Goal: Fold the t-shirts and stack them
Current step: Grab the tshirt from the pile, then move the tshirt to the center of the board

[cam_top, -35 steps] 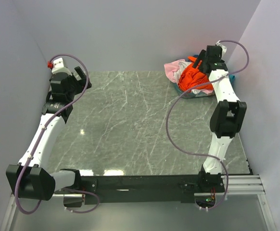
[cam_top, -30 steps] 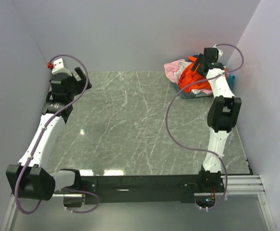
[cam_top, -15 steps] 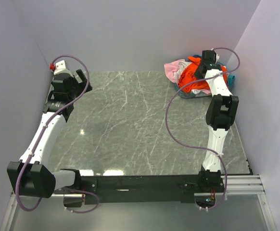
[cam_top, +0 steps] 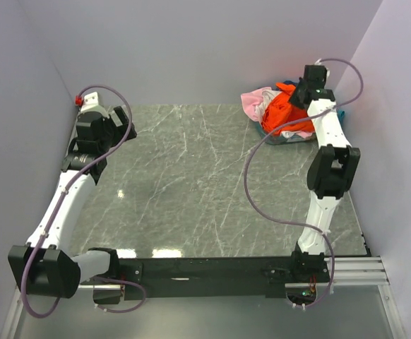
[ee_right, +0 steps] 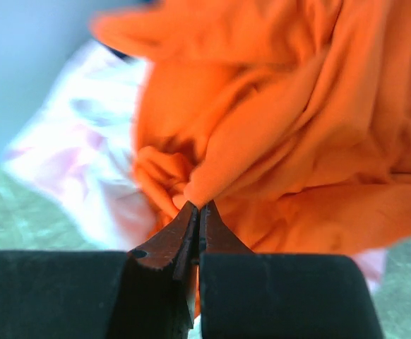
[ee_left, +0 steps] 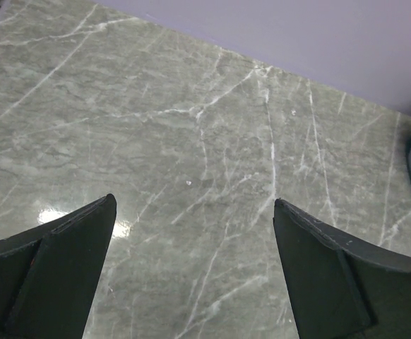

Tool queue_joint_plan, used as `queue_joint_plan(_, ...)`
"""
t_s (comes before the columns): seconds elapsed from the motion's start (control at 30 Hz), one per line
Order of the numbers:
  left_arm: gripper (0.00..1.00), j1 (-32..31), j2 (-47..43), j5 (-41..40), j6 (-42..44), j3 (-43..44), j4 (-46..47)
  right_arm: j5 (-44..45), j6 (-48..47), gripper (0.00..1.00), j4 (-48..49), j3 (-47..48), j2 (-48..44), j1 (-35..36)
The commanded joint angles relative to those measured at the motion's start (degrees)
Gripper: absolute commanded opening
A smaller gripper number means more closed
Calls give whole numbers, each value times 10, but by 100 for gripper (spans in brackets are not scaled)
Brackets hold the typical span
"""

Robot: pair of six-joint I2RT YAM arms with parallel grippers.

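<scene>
Inspecting t-shirt heap at far right corner, we note right gripper jaws clamped on orange t-shirt fold; left gripper jaws wide apart over marble table.

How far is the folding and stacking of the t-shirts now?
Done: nothing; the t-shirts lie crumpled in a heap at the far right of the table. In hand: the right fingers are shut on the orange t-shirt. Remaining: all folding and stacking; the left fingers stand open.

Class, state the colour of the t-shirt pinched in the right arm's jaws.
The t-shirt is bright orange, clearest in the right wrist view.
</scene>
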Motion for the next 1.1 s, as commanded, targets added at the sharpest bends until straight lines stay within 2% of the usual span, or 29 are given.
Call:
queue_joint_plan(0.0, 100, -1, -36, 28, -21, -24, 30, -4, -15, 0, 24, 30, -114, 8)
queue_joint_plan(0.17, 99, -1, -57, 42, -26, -40, 30, 3, -32, 0, 46, 40, -201, 33)
queue_joint_plan(0.27, 100, 0, -64, 35, -21, -37, 19, 10, -57, 0, 50, 62, -231, 73)
queue_joint_plan(0.47, 99, 2, -71, 31, -25, -41, 11, 63, -131, 0, 52, 124, -256, 195)
queue_joint_plan(0.67, 99, 18, -73, 69, -53, -50, 23, 54, -140, 0, 84, 155, -273, 297)
queue_joint_plan(0.8, 99, 25, -74, 85, -58, -50, 31, 23, -95, 0, 97, 142, -273, 323)
queue_joint_plan(1.0, 99, 32, -76, 99, -58, -63, 34, 43, -14, 0, 69, 26, -254, 322)
queue_joint_plan(1.07, 98, 32, -77, 106, -55, -76, 41, 53, 11, 26, 67, -68, -256, 317)
